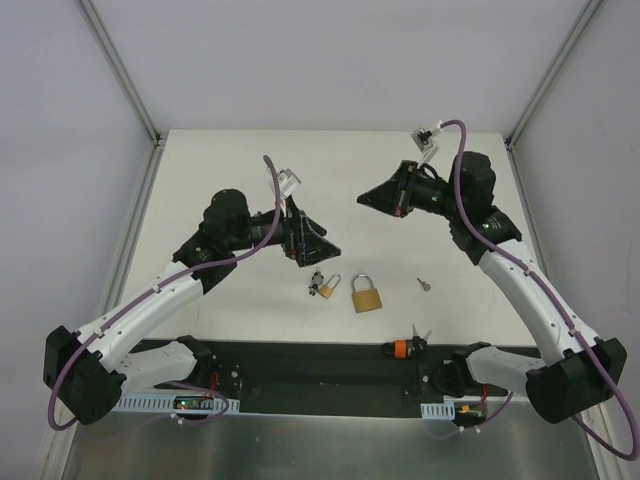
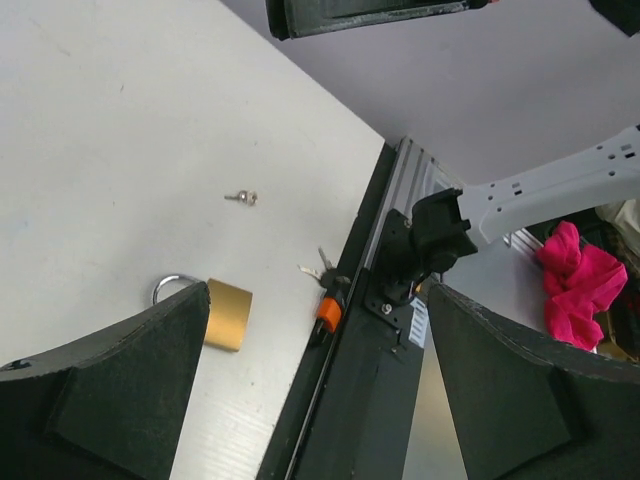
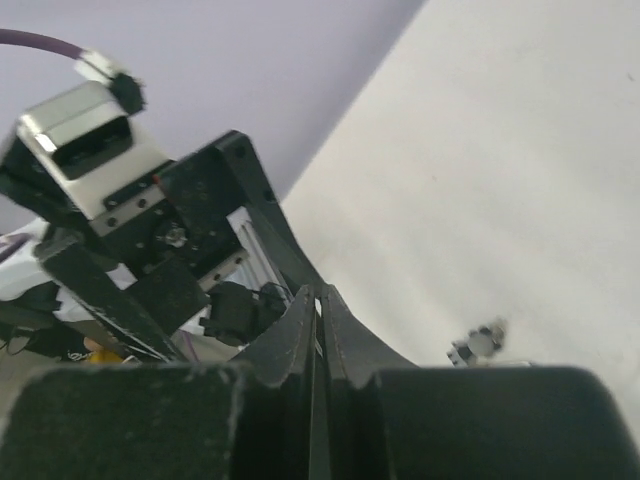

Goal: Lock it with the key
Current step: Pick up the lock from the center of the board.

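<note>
your left gripper [image 1: 305, 243] hangs with its jaws spread wide and nothing between them. your right gripper [image 1: 372, 198] is raised with its fingers pressed together, apparently on nothing. the brass padlock [image 1: 366, 297] lies flat, just nearward and to the right of the left fingers. its shackle points away from the bases, so its long axis runs near to far. the loose key [image 1: 425, 284] lies to the padlock's right, on the right arm's side. an orange-tagged key bunch [image 1: 405, 347] rests on the black rail [image 1: 300, 362]. pale panels wall in the white table [image 1: 250, 170].
</note>
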`<state>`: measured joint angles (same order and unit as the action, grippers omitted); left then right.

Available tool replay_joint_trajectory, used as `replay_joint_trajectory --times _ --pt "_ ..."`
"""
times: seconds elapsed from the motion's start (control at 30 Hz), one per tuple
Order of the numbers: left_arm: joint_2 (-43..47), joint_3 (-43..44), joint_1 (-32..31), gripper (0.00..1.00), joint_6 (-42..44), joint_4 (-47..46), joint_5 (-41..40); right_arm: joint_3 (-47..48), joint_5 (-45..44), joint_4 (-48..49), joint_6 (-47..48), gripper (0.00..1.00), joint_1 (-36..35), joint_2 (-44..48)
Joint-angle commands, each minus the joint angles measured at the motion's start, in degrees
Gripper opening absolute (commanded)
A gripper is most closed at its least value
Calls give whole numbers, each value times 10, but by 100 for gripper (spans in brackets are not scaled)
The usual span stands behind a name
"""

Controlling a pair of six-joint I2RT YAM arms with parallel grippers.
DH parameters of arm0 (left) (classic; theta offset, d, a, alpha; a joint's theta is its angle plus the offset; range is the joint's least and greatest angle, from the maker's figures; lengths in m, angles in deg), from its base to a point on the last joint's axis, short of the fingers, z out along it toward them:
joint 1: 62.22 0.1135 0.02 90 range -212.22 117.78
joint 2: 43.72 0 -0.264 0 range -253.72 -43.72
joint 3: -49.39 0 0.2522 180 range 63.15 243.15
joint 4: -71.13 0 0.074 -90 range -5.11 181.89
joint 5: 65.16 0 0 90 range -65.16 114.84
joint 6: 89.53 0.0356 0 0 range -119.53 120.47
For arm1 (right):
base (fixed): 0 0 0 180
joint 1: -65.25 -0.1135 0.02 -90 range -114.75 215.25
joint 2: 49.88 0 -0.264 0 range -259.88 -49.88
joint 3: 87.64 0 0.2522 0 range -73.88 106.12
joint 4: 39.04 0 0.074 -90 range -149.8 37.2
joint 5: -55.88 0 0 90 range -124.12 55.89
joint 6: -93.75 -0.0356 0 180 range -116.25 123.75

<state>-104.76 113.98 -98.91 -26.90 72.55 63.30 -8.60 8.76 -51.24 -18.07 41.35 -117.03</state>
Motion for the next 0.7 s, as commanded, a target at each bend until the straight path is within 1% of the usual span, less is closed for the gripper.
replay_joint_trajectory --times 0.0,0.03,0.13,0.2,0.3,0.37,0.53,0.63,0.67 --pt "9 -24 2 88 13 0 -11 -16 -46 -106 78 8 13 34" --pt "12 -29 2 88 14 2 -12 -19 -56 -144 89 8 14 41" --pt "21 -47 2 89 12 4 -16 -30 -86 -199 119 10 14 54" --pt "25 -56 3 89 11 3 -18 -37 -102 -223 131 15 14 60" --pt "32 -66 2 89 10 8 -22 -52 -126 -281 153 18 14 72" --pt "37 -74 0 89 6 8 -24 -66 -148 -305 163 25 14 83" --pt "37 -89 -14 88 -3 8 -42 -89 -179 -387 177 36 9 98" --pt "31 -97 -40 88 -8 14 -69 -102 -218 -437 182 41 -12 98" --pt "26 -100 -49 88 -10 20 -79 -103 -241 -451 181 44 -30 97"
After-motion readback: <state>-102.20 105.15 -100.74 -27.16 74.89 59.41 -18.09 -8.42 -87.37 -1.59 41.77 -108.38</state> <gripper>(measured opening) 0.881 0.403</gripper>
